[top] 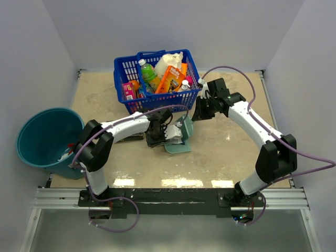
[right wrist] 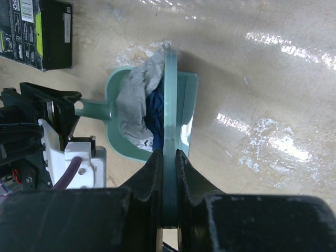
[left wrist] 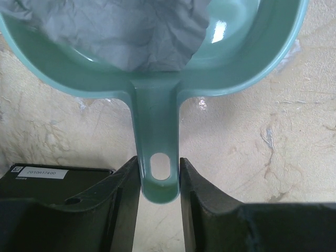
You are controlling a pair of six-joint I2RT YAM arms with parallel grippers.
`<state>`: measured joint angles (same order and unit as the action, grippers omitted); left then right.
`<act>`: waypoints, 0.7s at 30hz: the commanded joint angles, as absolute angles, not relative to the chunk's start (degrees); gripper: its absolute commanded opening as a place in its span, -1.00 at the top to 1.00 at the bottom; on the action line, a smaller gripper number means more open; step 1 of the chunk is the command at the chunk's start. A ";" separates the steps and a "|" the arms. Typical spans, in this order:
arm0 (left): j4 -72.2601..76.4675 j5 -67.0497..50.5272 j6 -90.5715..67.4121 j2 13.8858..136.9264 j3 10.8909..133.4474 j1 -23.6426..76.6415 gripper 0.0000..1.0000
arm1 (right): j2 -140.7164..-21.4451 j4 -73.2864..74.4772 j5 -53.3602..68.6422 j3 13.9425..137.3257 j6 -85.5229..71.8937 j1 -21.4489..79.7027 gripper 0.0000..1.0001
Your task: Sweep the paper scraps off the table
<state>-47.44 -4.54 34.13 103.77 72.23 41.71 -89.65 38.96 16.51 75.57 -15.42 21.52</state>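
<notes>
Mint-green plastic dustpan [top: 180,145] mid beige stone-look table [top: 226,152], crumpled paper scraps [right wrist: 134,100] in it w/ mint-green plastic brush [right wrist: 171,100] against them; blue plastic basket [top: 157,101] at 12 o'clock, flat black packet [right wrist: 37,31] nr 9, round teal bucket [top: 37,149] beyond, off-table.
</notes>
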 commanded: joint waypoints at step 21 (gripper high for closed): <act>-39.65 -8.00 31.73 101.25 69.97 41.66 1.00 | -84.03 42.89 9.24 79.54 -5.81 21.53 1.00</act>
